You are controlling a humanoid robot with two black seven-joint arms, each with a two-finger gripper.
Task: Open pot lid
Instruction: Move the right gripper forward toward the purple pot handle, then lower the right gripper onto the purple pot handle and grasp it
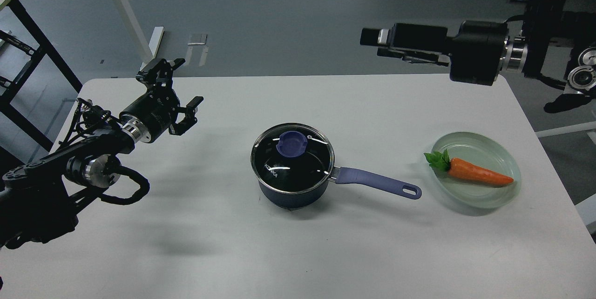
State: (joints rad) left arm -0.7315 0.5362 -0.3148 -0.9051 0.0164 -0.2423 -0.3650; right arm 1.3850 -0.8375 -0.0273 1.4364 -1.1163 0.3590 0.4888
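Here, near the middle of a white table (186, 243): the pot (291, 194), dark navy, long purple-blue handle reaching right toward a pale green plate (505, 159) bearing a carrot (477, 174). Seated on the pot's rim: the lid (292, 157), clear glass, steel-edged, purple-blue knob (292, 143) at centre, white KONKA lettering toward the left. Left of the pot and well apart from it: the left gripper (179, 87), fingers spread wide, holding nothing, raised above the table. Up at the far right edge of the table: the right gripper (372, 38), seen side-on and dark, fingers not distinguishable, so spread or pressed together impossible to tell.
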